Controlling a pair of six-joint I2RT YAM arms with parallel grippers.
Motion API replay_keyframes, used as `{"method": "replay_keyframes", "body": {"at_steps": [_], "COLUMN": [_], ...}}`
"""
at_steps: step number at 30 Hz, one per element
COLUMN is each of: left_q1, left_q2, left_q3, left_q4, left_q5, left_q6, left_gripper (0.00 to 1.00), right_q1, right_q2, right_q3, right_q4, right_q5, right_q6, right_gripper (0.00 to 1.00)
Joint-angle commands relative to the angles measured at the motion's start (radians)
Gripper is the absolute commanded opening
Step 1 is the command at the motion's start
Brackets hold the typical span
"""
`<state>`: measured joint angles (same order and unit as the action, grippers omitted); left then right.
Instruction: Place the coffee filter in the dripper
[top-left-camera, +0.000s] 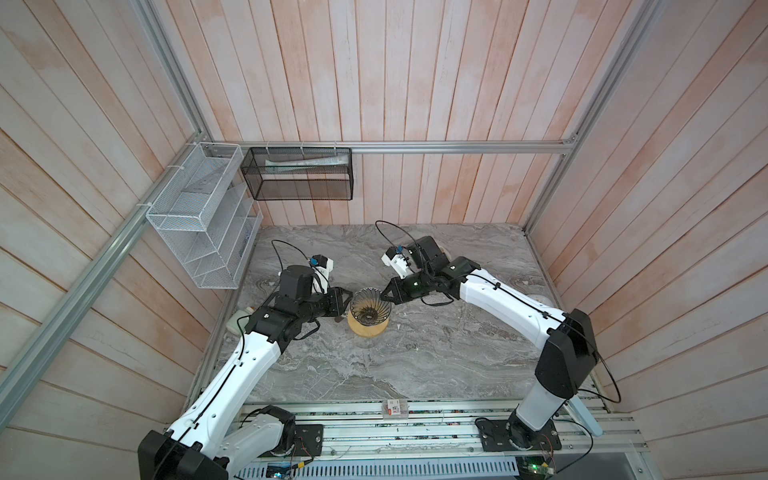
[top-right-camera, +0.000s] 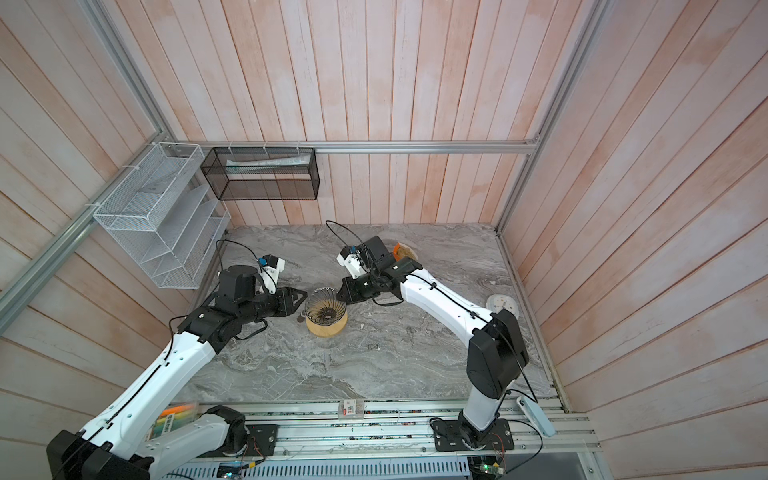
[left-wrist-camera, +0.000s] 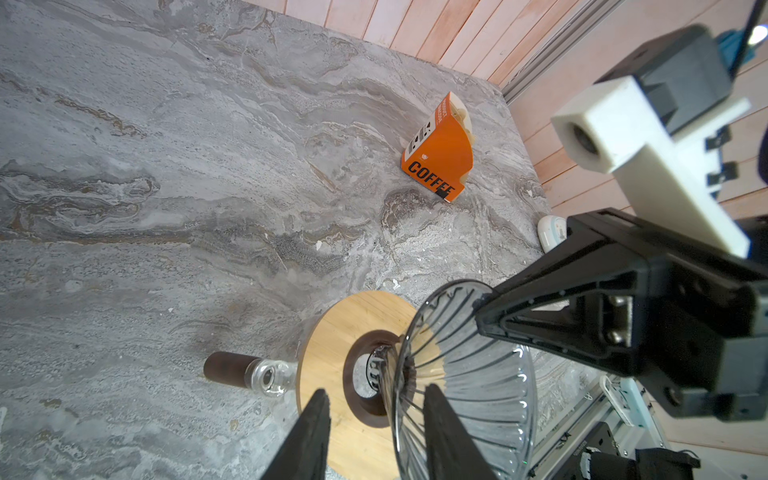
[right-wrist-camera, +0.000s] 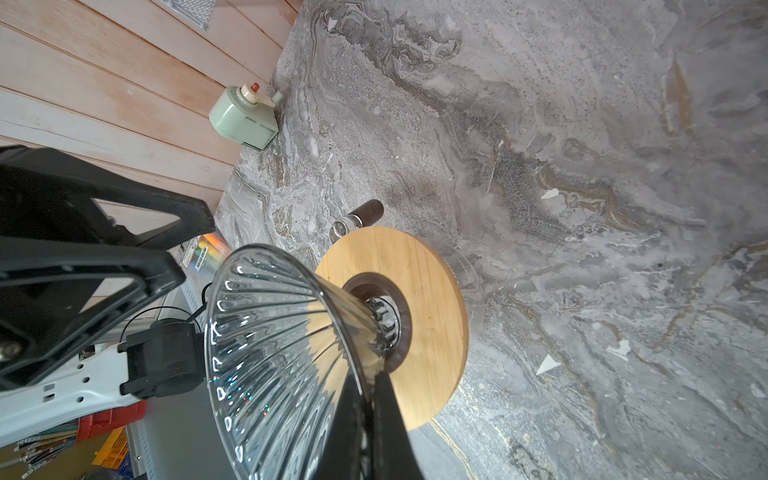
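Note:
The dripper (top-left-camera: 368, 309) (top-right-camera: 325, 309), a ribbed see-through cone, stands upright in a round wooden ring (top-left-camera: 365, 330) at the middle of the marble table. My right gripper (right-wrist-camera: 372, 376) (top-left-camera: 384, 293) is shut on the dripper's (right-wrist-camera: 270, 332) wall, pinching it at the right rim. My left gripper (left-wrist-camera: 376, 390) (top-left-camera: 343, 301) is open and straddles the opposite rim of the dripper (left-wrist-camera: 478, 374), one finger on each side of the wall. No loose coffee filter shows. Pale paper edges stick out of the orange COFFEE box (left-wrist-camera: 440, 153) at the back.
Under the ring stands a clear glass vessel with a brown handle (left-wrist-camera: 226, 365). A pale green device (right-wrist-camera: 245, 120) lies by the left wall, a white round object (top-right-camera: 500, 305) by the right edge. White (top-left-camera: 199, 216) and black (top-left-camera: 299, 174) wire baskets hang on the walls.

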<state>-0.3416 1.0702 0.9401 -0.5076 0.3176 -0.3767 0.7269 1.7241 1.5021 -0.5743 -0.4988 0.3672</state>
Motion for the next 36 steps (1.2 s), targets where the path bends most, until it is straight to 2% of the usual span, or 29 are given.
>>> {"method": "replay_keyframes", "body": {"at_steps": [1,31,36], "left_q1": [-0.004,-0.005,-0.005], "left_q2": [-0.012,0.059,0.068], "left_q3": [-0.027,-0.056,-0.065], "left_q4": [0.014,0.074,0.074], "left_q5": [0.003,0.036,0.035], "left_q6": [0.017,0.028,0.033], "left_gripper": [0.40,0.24,0.16], "right_q1": [0.007,0.007,0.006], "right_q2": [0.020,0.092,0.093], "right_q3": [-0.008,0.039,0.043], "right_q4": [0.031,-0.008,-0.011], "right_q5": [-0.021,-0.031,-0.029], "right_q6": [0.009,-0.011,-0.010], "right_gripper": [0.00,0.00,0.00]}}
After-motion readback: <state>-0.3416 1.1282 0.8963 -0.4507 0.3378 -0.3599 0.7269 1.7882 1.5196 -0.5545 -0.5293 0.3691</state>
